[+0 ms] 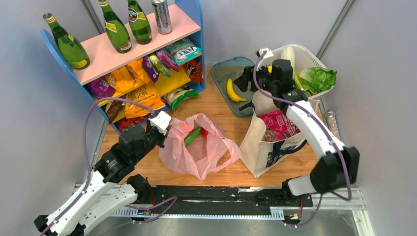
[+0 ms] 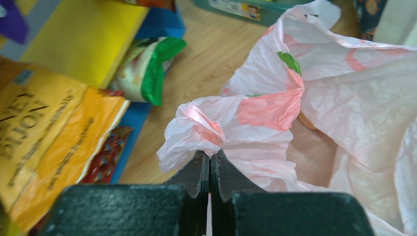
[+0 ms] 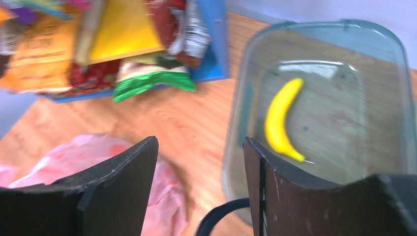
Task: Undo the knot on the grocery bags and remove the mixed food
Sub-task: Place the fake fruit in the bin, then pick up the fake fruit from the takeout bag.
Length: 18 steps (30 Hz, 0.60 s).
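Note:
The pink plastic bag (image 1: 199,152) lies open on the table, with a green cucumber (image 1: 193,135) and something red (image 1: 204,132) inside; no tied knot shows. My left gripper (image 1: 164,132) is shut on a bunched piece of the bag's left rim (image 2: 196,125), jaws pressed together (image 2: 210,158). The cream tote (image 1: 268,145) stands to the right with a magenta packet (image 1: 278,125) in it. My right gripper (image 1: 244,81) is open and empty (image 3: 199,162) above the tote's navy strap (image 3: 221,216). A banana (image 1: 234,91) lies in the tray (image 1: 221,73), also in the right wrist view (image 3: 281,120).
A blue and pink shelf (image 1: 142,44) at the back left holds green bottles (image 1: 117,29), a can and snack bags (image 1: 140,96). A white basket (image 1: 314,61) at the back right holds lettuce (image 1: 318,78) and a pale cabbage (image 1: 289,55). Grey walls close both sides.

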{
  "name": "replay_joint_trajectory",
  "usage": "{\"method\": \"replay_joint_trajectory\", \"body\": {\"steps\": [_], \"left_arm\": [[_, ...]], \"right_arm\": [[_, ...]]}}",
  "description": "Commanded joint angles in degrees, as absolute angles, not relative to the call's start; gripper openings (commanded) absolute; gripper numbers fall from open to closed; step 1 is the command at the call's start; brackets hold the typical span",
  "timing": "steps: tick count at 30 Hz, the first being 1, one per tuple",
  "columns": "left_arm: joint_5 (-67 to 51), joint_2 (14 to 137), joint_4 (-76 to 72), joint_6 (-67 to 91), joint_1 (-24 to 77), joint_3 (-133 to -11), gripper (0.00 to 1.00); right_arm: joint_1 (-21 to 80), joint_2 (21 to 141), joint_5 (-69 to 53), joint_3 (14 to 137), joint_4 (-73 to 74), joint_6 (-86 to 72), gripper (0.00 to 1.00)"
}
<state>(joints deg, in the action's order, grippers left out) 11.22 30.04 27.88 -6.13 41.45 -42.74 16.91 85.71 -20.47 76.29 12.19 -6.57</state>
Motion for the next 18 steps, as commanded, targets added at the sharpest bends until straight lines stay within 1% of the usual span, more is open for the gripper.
{"method": "replay_joint_trajectory", "body": {"steps": [1, 4, 10, 14, 18], "left_arm": [[2.44, 34.34, 27.23, -6.90, 41.22, -44.38, 0.00], [3.09, 35.87, 27.56, -6.65, 41.24, -44.80, 0.00], [5.48, 35.13, 27.77, -6.30, 41.22, -44.67, 0.00], [6.82, 34.57, 28.00, -6.15, 41.22, -44.63, 0.00], [7.65, 34.54, 28.11, -6.02, 41.22, -44.65, 0.00]], "right_arm": [[19.95, 74.22, -29.83, 68.29, 6.57, -10.18, 0.63], [24.86, 68.11, -32.28, 64.14, 5.82, -10.99, 0.63], [39.71, 61.60, -28.29, 59.80, 6.74, -9.15, 0.63], [48.17, 62.19, -25.05, 59.73, 8.30, -6.68, 0.63], [55.66, 67.77, -18.84, 61.69, 12.60, -2.89, 0.61]]}}
